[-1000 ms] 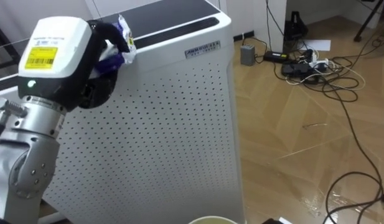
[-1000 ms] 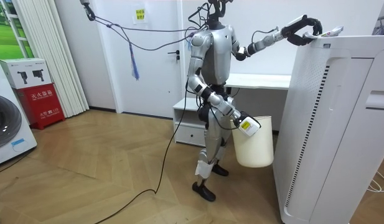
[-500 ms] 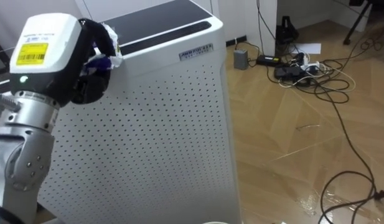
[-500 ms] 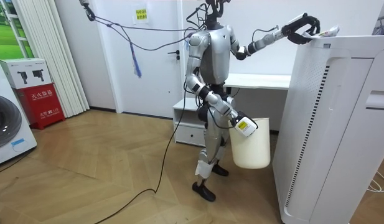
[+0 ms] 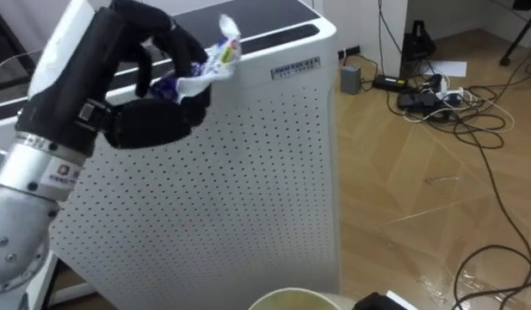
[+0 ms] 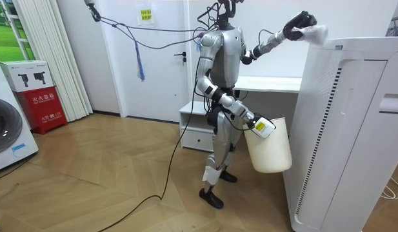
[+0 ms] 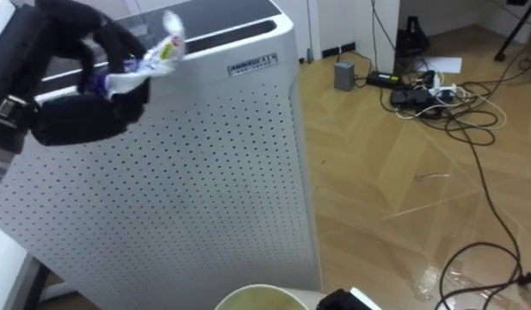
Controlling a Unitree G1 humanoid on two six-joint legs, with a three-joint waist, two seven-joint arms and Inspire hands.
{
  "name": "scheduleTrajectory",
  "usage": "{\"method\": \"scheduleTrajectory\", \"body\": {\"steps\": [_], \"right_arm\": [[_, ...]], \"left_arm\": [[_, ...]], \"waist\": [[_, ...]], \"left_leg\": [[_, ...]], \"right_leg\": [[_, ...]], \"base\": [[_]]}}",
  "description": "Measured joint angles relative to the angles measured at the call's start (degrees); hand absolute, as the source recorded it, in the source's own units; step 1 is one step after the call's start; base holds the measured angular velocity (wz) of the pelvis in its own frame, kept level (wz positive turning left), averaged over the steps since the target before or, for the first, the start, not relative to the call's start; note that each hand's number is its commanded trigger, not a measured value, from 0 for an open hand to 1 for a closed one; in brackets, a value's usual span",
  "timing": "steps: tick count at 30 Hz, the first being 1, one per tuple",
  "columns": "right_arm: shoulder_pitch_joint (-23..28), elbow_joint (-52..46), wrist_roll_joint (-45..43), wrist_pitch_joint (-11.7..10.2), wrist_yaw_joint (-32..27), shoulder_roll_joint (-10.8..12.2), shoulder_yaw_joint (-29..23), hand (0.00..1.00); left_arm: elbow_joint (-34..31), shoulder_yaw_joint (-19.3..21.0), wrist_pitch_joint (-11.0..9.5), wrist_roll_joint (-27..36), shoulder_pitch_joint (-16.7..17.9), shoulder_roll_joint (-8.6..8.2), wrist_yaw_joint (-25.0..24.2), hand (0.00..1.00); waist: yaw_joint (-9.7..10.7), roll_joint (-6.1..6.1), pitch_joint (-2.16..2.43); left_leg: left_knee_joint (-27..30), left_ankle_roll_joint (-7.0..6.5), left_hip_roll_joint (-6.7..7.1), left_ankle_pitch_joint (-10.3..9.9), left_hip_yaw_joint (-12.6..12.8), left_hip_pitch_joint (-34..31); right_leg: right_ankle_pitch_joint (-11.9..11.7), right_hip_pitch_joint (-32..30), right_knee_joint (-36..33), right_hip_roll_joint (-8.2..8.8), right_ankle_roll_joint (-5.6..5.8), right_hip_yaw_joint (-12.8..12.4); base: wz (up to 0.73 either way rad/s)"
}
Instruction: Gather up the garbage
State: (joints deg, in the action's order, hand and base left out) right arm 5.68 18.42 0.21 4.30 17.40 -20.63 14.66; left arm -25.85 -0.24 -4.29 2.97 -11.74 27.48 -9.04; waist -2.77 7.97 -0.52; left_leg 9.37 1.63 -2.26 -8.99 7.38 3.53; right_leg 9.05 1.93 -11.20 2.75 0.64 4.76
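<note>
Our left hand (image 5: 145,125), fingers curled, pinches the crumpled wrapper (image 5: 209,62) above the white appliance's (image 5: 248,172) top edge, and the bin (image 6: 271,153) hangs well below it at our right hand (image 6: 260,126), whose hold we cannot make out

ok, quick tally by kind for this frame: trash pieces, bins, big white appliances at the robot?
Crumpled wrapper: 1, pinched in the left hand
White bin: 1, carried at the right hand
White perforated appliance: 1
Total: 3
</note>
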Motion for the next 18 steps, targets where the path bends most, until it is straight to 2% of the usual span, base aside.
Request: {"method": "scheduleTrajectory", "body": {"steps": [3,7,11,13,15,18], "right_arm": [[0.0,0.0,0.2,0.0,0.0,0.1,0.0,1.0],[0.1,0.3,0.3,0.0,-0.8,0.6,0.0,1.0],[0.1,0.3,0.2,0.0,-1.3,0.8,0.4,1.0],[0.1,0.3,0.2,0.0,-1.4,0.8,0.4,1.0],[0.1,0.3,0.2,-0.1,-1.7,1.2,1.1,1.0],[0.1,0.3,0.2,-0.1,-1.8,1.2,2.1,1.0]], "left_arm": [[0.0,-3.1,-0.1,3.4,0.0,0.0,-3.1,1.0],[0.0,-3.8,-0.1,7.8,0.0,-0.02,-6.8,1.0],[0.0,-4.5,-0.1,14.8,0.6,-0.35,-13.0,1.0],[0.0,-4.5,-0.1,16.4,1.1,-0.96,-15.1,1.0],[0.0,-4.6,-0.2,17.8,2.0,-2.49,-16.9,1.0],[0.0,-5.1,-0.4,17.8,3.4,-3.42,-18.0,1.0]], "waist": [[-0.5,-0.43,-0.07],[-0.6,-1.16,-0.24],[-0.8,-1.91,-0.08],[-0.8,-1.96,-0.01],[-0.7,-1.98,0.06],[-0.6,-1.98,0.07]], "left_leg": [[0.0,0.0,-0.01,0.0,0.0,-0.5],[0.0,0.0,-0.03,0.0,0.3,-0.8],[0.0,0.0,-0.01,0.0,0.3,-1.0],[0.0,0.0,-0.01,0.0,0.3,-0.9],[0.1,0.0,-0.03,0.0,0.3,-0.7],[0.1,0.0,-0.05,0.0,0.2,-0.5]], "right_leg": [[0.0,-0.6,-0.2,0.02,-0.01,0.0],[0.0,-1.0,-0.3,0.06,-0.01,-0.1],[0.0,-1.2,-0.3,0.08,0.0,-0.1],[0.0,-1.1,-0.3,0.08,0.0,0.0],[0.0,-0.8,-0.4,0.08,0.0,0.0],[0.0,-0.8,-0.5,0.11,0.0,0.1]], "base": [[-0.02],[0.0],[0.0],[0.0],[0.0],[0.0]]}}
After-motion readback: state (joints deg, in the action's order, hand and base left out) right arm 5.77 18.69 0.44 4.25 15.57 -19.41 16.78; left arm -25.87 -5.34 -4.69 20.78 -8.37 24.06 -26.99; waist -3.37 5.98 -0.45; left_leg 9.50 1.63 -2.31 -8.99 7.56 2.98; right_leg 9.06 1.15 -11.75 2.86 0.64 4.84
